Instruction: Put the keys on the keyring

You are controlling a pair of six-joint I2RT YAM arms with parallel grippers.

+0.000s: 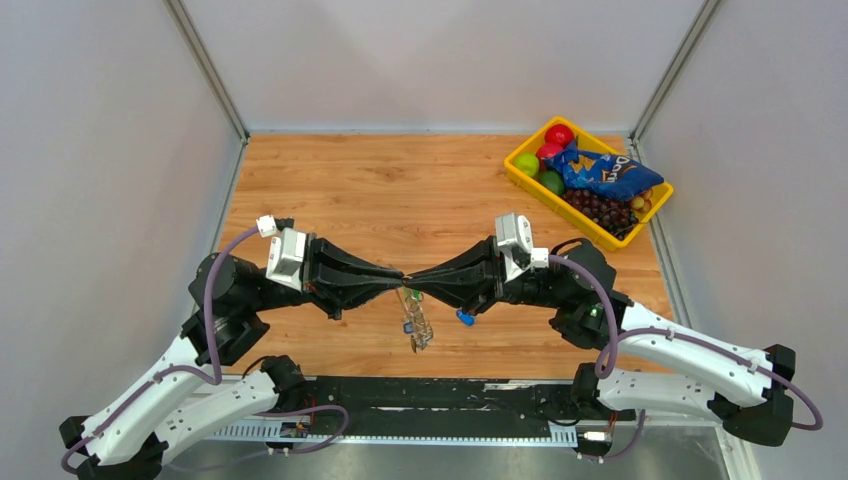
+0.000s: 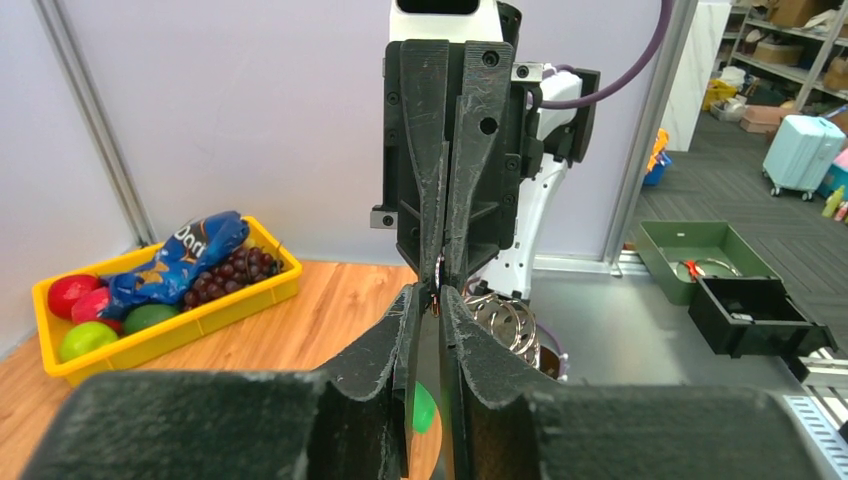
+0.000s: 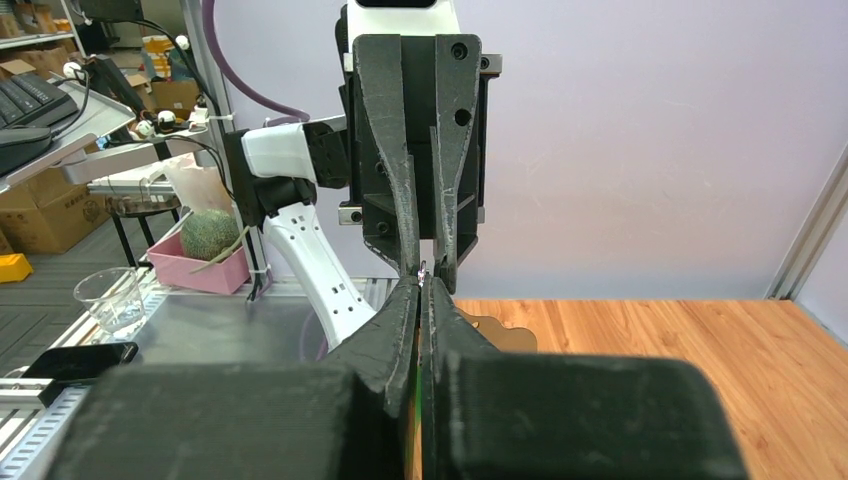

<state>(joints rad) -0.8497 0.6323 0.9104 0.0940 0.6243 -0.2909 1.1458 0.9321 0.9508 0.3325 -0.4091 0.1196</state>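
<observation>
The left arm (image 1: 170, 385) and right arm (image 1: 690, 350) were both bent at the elbow, with level forearms angled inward. The left gripper (image 1: 396, 276) and right gripper (image 1: 414, 279) met tip to tip, each directly ahead of the other. The right gripper's fingers (image 3: 395, 328) were pressed together. The left gripper's fingers (image 2: 395, 332) stood a thin slit apart, narrowing towards the tips.

Table (image 1: 400, 190): warm brown wood grain, plank pattern.
Bin (image 2: 200, 318): bright yellow.
Red fruit (image 1: 559, 134): two pieces, glossy red.
Green fruit (image 1: 527, 163): two pieces, one lime green, one dark green.
Grapes (image 1: 598, 208): dark purple.
Snack bag (image 1: 605, 172): blue, white lettering.
Keys (image 1: 465, 318): silver, two with blue head caps; one green cap (image 2: 424, 407).
Keyring (image 1: 421, 325): silver-grey chain links.
Left gripper (image 1: 398, 277): matt black.
Right gripper (image 1: 414, 280): matt black.
Arms (image 1: 180, 390): white shells, black joints.
Cables (image 1: 212, 300): greyish purple.
Walls (image 1: 100, 150): plain pale grey.
</observation>
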